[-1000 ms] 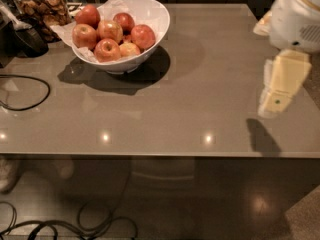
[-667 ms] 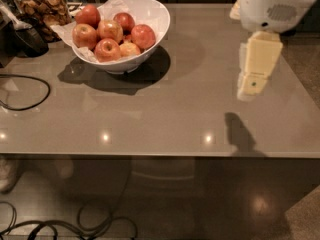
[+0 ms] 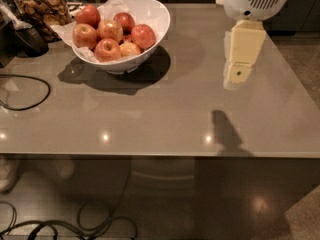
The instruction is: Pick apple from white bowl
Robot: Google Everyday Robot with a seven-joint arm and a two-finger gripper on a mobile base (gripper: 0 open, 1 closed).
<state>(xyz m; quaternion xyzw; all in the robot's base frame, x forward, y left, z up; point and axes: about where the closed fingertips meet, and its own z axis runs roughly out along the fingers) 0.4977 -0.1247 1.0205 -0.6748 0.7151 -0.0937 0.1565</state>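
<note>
The white bowl [image 3: 150,49] stands at the back left of the grey table, lined with crinkled white paper. It holds several pinkish-red apples; one large one [image 3: 143,35] lies at the right side of the pile, and a smaller paler apple [image 3: 129,49] lies low in front. My gripper [image 3: 237,79] hangs above the table at the right, pale yellow under a white arm housing, well to the right of the bowl and above it. Its shadow falls on the table near the front edge.
A clear jar of brown snacks [image 3: 42,6] stands at the back left beside the bowl. A black cable [image 3: 30,86] loops on the table's left side. More cables [image 3: 75,224] lie on the floor below the table's front edge.
The gripper has moved leftward toward the bowl. The bowl and apples have not changed.
</note>
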